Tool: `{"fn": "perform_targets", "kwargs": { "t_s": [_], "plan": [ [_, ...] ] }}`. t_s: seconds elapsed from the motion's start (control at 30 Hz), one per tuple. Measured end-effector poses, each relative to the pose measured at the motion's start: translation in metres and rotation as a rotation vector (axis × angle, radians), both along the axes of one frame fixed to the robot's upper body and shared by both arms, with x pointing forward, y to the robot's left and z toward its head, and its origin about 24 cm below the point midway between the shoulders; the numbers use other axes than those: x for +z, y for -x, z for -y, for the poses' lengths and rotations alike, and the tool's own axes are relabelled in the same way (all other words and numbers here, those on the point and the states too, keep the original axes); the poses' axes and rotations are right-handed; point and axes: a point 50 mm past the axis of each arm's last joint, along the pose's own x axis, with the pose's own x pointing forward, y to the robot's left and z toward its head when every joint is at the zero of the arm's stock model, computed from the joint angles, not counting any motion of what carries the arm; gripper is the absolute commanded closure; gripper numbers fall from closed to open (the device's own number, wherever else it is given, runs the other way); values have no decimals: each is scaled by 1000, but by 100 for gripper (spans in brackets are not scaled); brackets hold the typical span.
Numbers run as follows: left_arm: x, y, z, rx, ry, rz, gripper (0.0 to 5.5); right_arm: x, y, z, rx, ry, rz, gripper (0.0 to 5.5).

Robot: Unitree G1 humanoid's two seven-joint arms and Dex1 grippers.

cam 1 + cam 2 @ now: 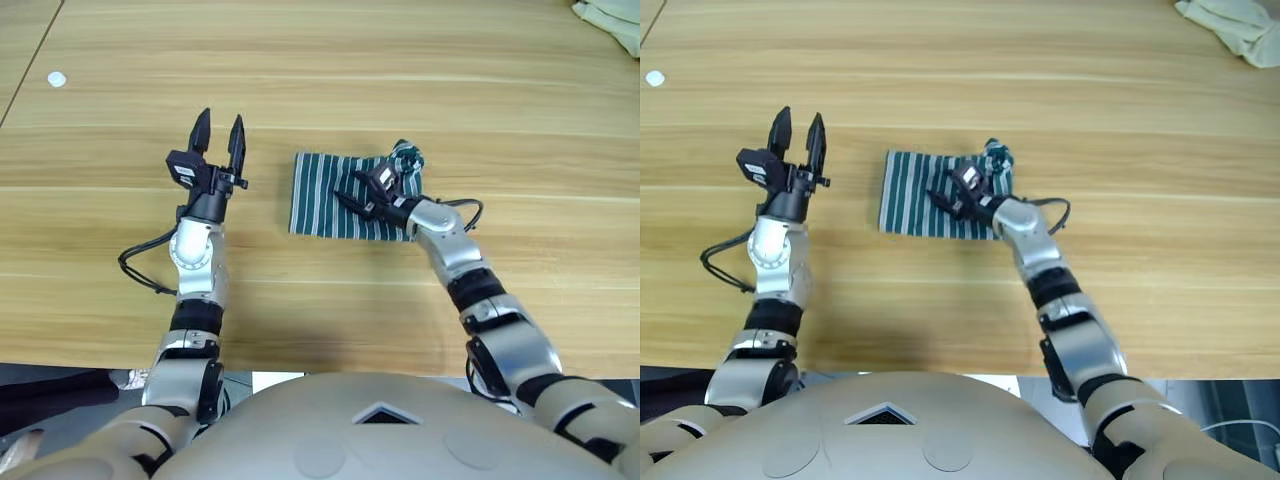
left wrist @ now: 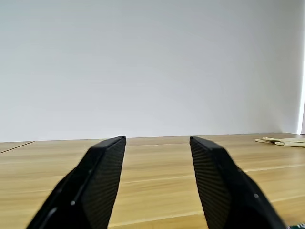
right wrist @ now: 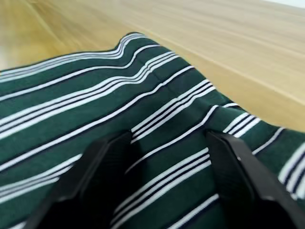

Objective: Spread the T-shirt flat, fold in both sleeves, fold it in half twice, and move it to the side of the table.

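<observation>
The right jaws, wide, rest on the folded green white-striped fabric T-shirt (image 1: pixel 315 195); gripping only its top layers could unfold it mid-slide; the left jaws, wide, hang well apart.

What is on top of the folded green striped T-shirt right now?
The right gripper, fingers spread open, is over the folded green-and-white striped T-shirt, beside its bunched far corner. Whether the fingertips press the cloth cannot be seen.

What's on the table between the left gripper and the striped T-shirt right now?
Nothing. In the left eye view, only bare wooden table lies between the open left gripper and the T-shirt.
</observation>
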Motion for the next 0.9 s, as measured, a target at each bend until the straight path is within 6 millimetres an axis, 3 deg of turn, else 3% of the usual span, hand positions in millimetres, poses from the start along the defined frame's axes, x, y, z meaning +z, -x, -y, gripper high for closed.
{"fn": "perform_targets", "kwargs": {
  "t_s": [0.13, 0.27, 0.37, 0.47, 0.53, 0.6, 0.8, 0.9],
  "plan": [
    [-10, 7, -4, 30, 40, -55, 301, 3, -29, 21, -224, -36, -102, 263],
    [-12, 8, -8, 48, 56, -62, 301, 8, -46, 62, -630, -98, -181, 263],
    [-21, 17, -17, 96, 87, -90, 301, 13, -41, 132, -1074, -122, -204, 263],
    [-33, 32, -25, 171, 124, -131, 301, 18, -11, 207, -1519, -161, -217, 263],
    [-39, 42, -30, 213, 132, -153, 301, 17, 9, 235, -1650, -135, -210, 263],
    [-39, 48, -33, 243, 132, -147, 301, 15, 18, 246, -1672, -88, -201, 263],
    [-42, 58, -41, 311, 148, -167, 301, 9, 24, 245, -1570, 81, -106, 263],
    [-40, 56, -40, 305, 134, -189, 301, 10, 10, 219, -1423, 153, 49, 263]
  ]
}}
